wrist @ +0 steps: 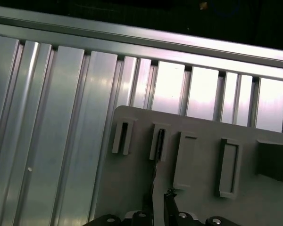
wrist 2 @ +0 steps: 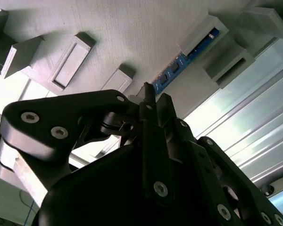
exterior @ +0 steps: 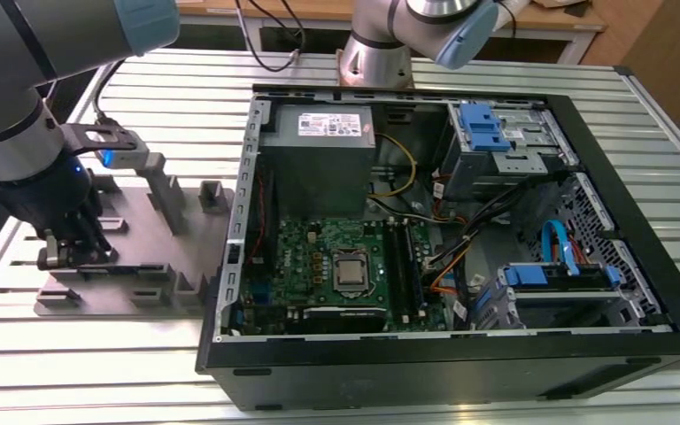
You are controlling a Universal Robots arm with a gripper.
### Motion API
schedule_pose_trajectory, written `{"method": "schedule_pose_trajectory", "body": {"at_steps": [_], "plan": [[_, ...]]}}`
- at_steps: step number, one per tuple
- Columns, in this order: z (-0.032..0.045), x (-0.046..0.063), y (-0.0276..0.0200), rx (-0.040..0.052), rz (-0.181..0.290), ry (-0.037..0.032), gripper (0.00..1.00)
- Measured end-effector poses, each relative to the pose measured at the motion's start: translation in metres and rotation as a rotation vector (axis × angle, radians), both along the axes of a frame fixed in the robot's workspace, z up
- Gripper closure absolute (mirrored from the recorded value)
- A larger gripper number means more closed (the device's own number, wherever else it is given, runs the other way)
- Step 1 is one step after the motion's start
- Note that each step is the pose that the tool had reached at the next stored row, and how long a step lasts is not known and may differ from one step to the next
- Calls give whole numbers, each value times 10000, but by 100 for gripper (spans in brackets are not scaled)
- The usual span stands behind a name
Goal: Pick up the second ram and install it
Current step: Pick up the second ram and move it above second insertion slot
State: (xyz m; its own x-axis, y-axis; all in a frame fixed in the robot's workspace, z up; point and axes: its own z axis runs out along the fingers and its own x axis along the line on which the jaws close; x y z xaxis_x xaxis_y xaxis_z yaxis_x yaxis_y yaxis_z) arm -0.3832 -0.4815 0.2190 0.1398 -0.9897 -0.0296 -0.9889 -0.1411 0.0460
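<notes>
The second ram [wrist 2: 191, 54] is a thin blue-green stick standing on edge in the slots of the grey fixture block [wrist 2: 132, 28]. In the first wrist view the ram [wrist: 155, 165] shows edge-on, running from a slot down between my fingers. My gripper [wrist 2: 156, 100] is open around the stick's near end, with the ram still seated in the fixture. In the exterior view my gripper [exterior: 66, 255] is down on the fixture block [exterior: 139, 221], at the exterior view's left of the open computer case [exterior: 623, 177]. The green motherboard [exterior: 328, 257] lies inside the case with long black slots [exterior: 405, 257].
The fixture block [wrist: 203, 197] has several upright posts and pockets around my gripper [wrist: 159, 202]. It rests on a ribbed aluminium table [wrist: 52, 117]. A second arm's base [exterior: 375, 53] stands behind the case. Cables, a power supply [exterior: 322, 133] and blue drive brackets crowd the case.
</notes>
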Motion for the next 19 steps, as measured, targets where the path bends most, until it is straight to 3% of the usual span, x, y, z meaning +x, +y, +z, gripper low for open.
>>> {"method": "schedule_pose_trajectory", "body": {"at_steps": [5,9,15,17,19], "plan": [[-47,1,-2,-5,-535,-46,76],[-63,-1,-12,-98,-695,-72,76],[-118,0,-101,-106,-852,-80,76],[-139,-1,-105,-65,-893,-75,76],[-147,0,-106,80,-912,-65,76]]}}
